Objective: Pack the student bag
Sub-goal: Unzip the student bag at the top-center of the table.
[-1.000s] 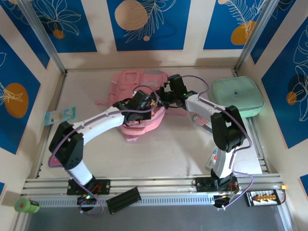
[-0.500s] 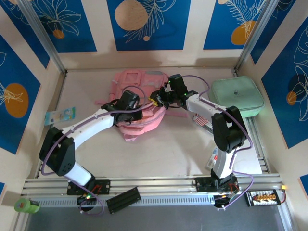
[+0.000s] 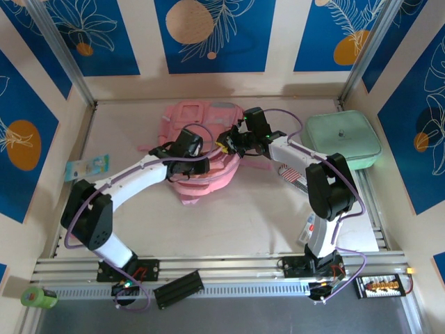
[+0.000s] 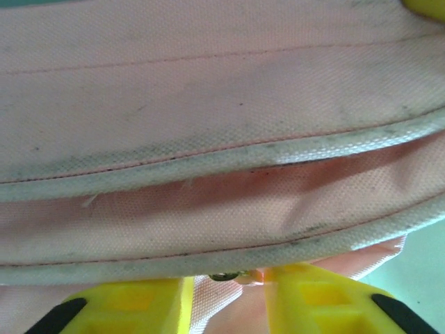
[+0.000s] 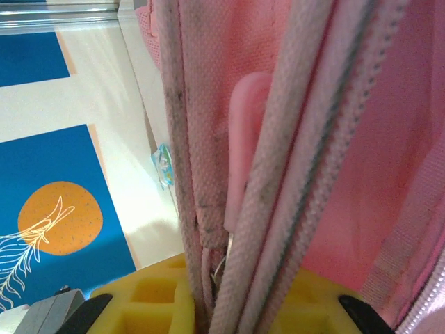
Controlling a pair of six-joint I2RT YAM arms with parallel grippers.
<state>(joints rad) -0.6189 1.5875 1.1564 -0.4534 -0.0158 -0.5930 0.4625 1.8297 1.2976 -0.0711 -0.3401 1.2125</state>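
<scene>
The student bag (image 3: pixel 201 115) lies flat on the table (image 3: pixel 243 216) toward the far side, about the middle, with a mint-green case (image 3: pixel 343 139) off to its right. The left gripper (image 4: pixel 228 296) is down over the bag's near left part, its yellow fingers (image 4: pixel 132 309) standing apart with loose pink cloth and a small metal ring in the gap. The right gripper (image 5: pixel 208 299) is at the bag's right edge, pinched tight on its piped seams.

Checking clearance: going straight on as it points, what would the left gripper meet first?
The student bag: its pink fabric and piped seams lie right ahead of the left gripper, probably almost touching.
</scene>
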